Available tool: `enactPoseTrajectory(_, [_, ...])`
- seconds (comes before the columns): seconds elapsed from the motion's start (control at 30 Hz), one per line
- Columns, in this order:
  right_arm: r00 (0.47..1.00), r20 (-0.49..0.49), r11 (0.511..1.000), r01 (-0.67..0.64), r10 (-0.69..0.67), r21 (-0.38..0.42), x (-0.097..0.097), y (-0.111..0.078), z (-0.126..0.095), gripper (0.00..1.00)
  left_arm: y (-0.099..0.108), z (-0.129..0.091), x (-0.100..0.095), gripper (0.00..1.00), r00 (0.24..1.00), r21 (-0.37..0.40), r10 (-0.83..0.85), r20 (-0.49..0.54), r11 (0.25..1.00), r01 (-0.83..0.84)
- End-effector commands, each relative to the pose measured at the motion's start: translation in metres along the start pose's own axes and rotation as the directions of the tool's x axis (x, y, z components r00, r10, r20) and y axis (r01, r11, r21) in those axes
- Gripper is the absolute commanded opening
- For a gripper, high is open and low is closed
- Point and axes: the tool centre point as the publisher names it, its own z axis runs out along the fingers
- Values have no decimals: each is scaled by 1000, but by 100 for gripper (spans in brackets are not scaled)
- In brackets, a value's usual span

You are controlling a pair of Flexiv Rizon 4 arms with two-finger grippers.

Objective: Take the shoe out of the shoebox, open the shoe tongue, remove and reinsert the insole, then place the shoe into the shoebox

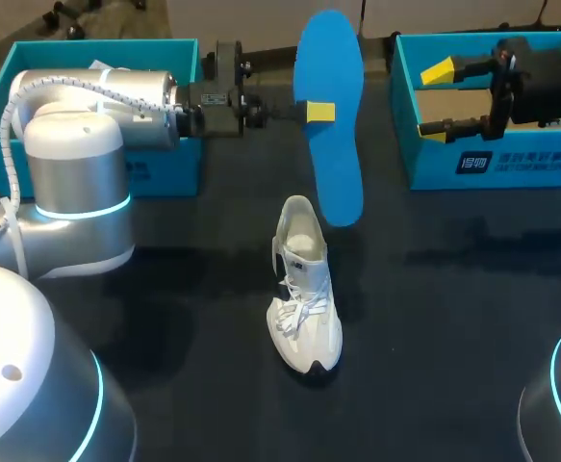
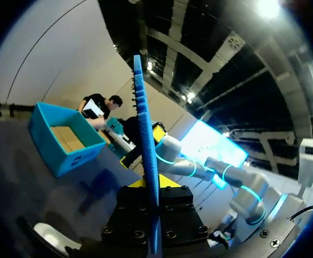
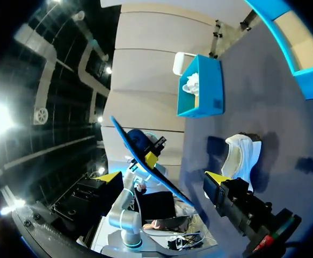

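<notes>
Head view: insole (image 1: pixel 339 183) within end effector (image 1: pixel 322 112)

Both arms are built of smooth silver-grey cylindrical links. The left arm (image 1: pixel 78 183) has thin glowing cyan rings at its joints and a white coiled cable (image 1: pixel 11 135) running along its casing, and the right arm (image 1: pixel 554 414) shows the same cyan ring on its rounded shell. Each wrist ends in a black mechanical block, the left one's flat face studded with small screws (image 2: pixel 137 234). The left pincer (image 1: pixel 320 112) and right pincer (image 1: pixel 436 101) have slim black fingers capped with bright yellow tips.
</notes>
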Motion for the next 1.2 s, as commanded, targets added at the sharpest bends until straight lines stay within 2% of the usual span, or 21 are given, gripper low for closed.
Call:
enactPoseTrajectory(0.03, [1000, 2, 1000, 0, 0, 0, 0, 0, 1, 100, -3, -2, -8, 0, 987, -33, -149, -56, 989, 147])
enactPoseTrajectory(0.27, [1000, 9, 1000, 11, -10, -9, 2, -1, 1, 100, 1, -3, -16, 0, 955, -34, -283, -90, 959, 281])
enactPoseTrajectory(0.4, [997, 66, 997, 52, -48, -56, 11, -7, -1, 100, 3, -1, -24, 0, 930, -33, -351, -113, 936, 349])
enactPoseTrajectory(0.7, [976, 210, 994, 71, -53, -81, 33, -14, -1, 100, 8, 1, -36, 0, 887, -31, -447, -118, 894, 446])
enactPoseTrajectory(0.97, [923, 383, 993, 77, -36, -94, 53, -16, 10, 100, 9, 8, -47, 0, 848, -18, -518, -113, 854, 520])
enactPoseTrajectory(1.2, [827, 563, 994, 67, -6, -88, 75, -16, 21, 100, 13, 12, -56, 0, 813, -27, -572, -109, 819, 573])
